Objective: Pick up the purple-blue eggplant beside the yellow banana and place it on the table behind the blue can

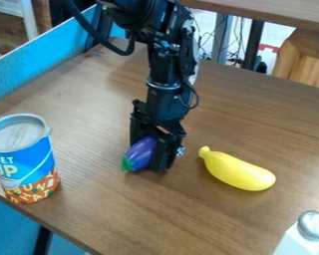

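Seemingly, the grasping step is in hand: the purple eggplant [141, 152] is held in the pincer [147, 157], parted by its width, between can [24, 162] and banana [237, 171]; a firm grip is needed for any lift.

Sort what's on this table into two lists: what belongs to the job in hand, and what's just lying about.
In the job:
- claw
- eggplant, between the claw's fingers

Apparently just lying about:
- banana
- can, upright
- shaker, partly in view
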Tool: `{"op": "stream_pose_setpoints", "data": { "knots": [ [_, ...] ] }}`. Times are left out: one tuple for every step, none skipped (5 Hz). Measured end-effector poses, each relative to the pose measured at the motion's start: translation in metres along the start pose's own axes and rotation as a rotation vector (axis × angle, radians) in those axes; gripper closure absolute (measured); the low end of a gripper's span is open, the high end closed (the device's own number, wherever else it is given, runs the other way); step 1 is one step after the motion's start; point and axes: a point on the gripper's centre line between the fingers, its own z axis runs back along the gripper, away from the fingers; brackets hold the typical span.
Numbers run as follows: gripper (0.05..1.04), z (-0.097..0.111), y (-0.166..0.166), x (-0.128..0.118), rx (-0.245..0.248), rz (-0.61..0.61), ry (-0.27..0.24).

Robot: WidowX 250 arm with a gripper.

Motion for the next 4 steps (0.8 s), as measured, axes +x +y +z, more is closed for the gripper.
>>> {"op": "stream_pose_setpoints", "data": {
  "knots": [
    [0.240, 0.002, 0.000, 0.000, 0.005, 0.013, -0.005],
    [0.240, 0.032, -0.003, -0.005, 0.011, 0.002, -0.082],
    [0.240, 0.074, -0.001, -0.015, 0.010, 0.016, -0.182],
    [0.240, 0.094, 0.032, -0.022, 0.017, 0.114, -0.214]
  ]
}}
